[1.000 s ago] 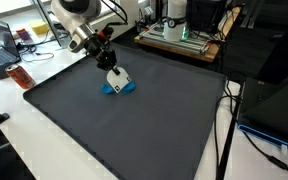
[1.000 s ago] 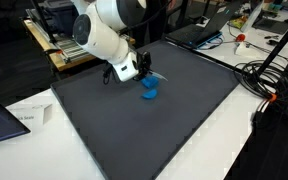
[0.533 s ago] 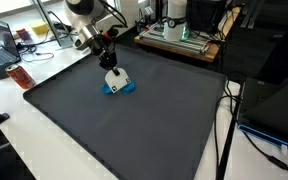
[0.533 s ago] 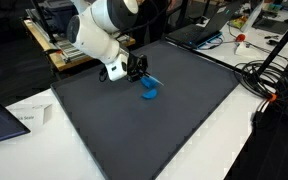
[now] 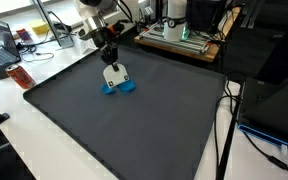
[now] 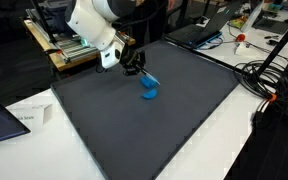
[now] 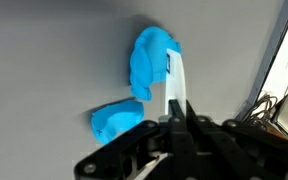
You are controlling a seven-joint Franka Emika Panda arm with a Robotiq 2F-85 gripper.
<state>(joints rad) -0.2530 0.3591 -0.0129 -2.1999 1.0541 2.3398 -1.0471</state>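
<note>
Your gripper (image 7: 177, 110) stands closed, pinching what seems to be a white flat scraper next to the crumpled blue soft object (image 7: 152, 60), which lies on the dark grey mat (image 5: 134, 130).

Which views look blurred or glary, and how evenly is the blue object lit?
Wrist view: the pincer is soft and dark, the blue object slightly blurred but evenly lit. Both exterior views: fairly sharp, no glare on the dark mat; the blue object is small, its detail lost.
</note>
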